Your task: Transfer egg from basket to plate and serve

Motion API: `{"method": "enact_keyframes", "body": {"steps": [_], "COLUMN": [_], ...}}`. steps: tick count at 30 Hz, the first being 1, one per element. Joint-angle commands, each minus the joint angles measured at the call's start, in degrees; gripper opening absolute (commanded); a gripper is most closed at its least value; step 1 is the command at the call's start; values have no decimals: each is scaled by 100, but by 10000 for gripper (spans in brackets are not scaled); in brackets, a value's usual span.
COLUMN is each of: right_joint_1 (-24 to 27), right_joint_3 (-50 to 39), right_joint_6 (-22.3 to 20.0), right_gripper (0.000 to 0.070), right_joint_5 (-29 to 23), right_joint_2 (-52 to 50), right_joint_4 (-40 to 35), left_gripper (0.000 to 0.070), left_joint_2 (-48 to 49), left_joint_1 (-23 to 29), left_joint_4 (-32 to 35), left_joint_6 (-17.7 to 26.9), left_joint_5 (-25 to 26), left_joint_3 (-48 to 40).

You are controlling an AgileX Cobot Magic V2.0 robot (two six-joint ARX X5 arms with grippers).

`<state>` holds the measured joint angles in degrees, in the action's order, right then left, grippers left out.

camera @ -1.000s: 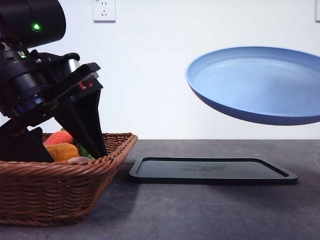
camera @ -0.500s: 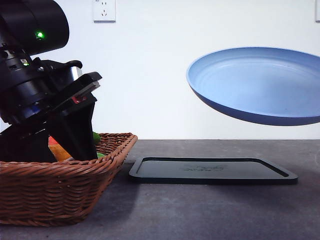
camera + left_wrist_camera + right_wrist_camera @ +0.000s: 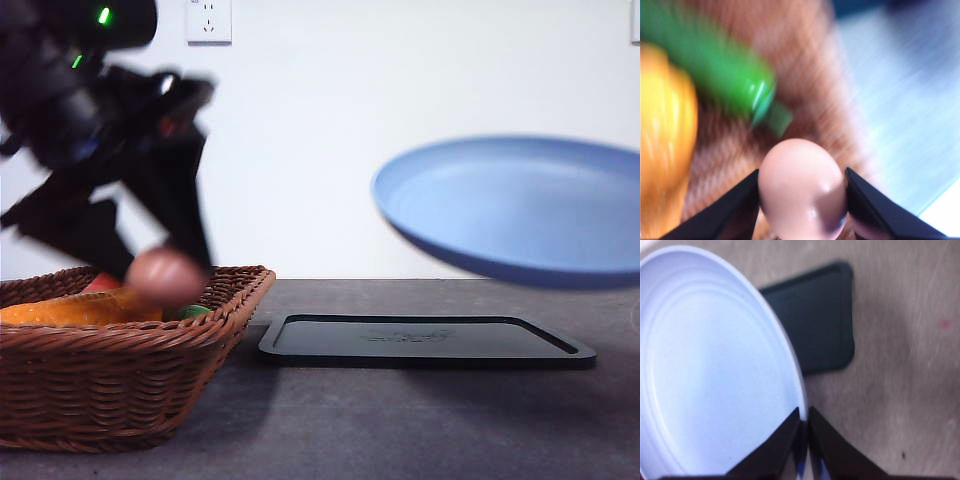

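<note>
Front view: left gripper (image 3: 165, 275) clamps egg (image 3: 165, 276) just above basket (image 3: 120, 375), blurred; orange vegetable (image 3: 80, 308) and green one (image 3: 192, 311) lie beneath. Right gripper (image 3: 803, 440) pinches plate (image 3: 520, 205) rim, apparently airborne over black tray (image 3: 425, 340) on counter (image 3: 420, 430).

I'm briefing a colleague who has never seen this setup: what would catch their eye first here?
First, the smooth pinkish-brown egg pinched in the left gripper, just above the dark brown woven wicker basket at the table's left. Next, the large round blue plate, held in the air by its rim in the right gripper, over the flat black tray.
</note>
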<state>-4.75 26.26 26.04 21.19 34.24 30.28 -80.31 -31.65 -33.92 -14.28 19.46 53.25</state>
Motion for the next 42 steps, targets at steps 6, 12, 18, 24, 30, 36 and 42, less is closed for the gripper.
{"method": "enact_keyframes", "body": {"steps": [6, 12, 18, 24, 30, 36, 42], "right_joint_1": [-4, -163, -429, -560, -564, -564, -561], "right_joint_3": [85, 85, 85, 85, 85, 85, 89], "right_joint_6": [92, 6, -15, -17, -66, -96, -99], "right_gripper": [0, 0, 0, 0, 0, 0, 0], "right_joint_5": [1137, 1702, 1766, 1755, 1731, 1583, 1587], "right_joint_2": [878, 1550, 1737, 1735, 1735, 1737, 1750], "right_joint_4": [-54, -63, -64, -54, -15, -11, -3], "left_gripper": [217, 225, 225, 225, 291, 378, 376], "left_joint_2": [-68, -110, -504, -1055, -1231, -1213, -949], "left_joint_1": [-506, -1421, -2320, -2598, -2602, -2602, -2558], "left_joint_4": [444, 1014, 1003, 977, 961, 967, 928], "left_joint_6": [119, 799, 1630, 1816, 1812, 1764, 1707], "left_joint_5": [301, 204, -757, -1057, -1062, -1051, -1054], "left_joint_3": [1069, 1196, 1196, 1196, 1196, 1196, 1221]}}
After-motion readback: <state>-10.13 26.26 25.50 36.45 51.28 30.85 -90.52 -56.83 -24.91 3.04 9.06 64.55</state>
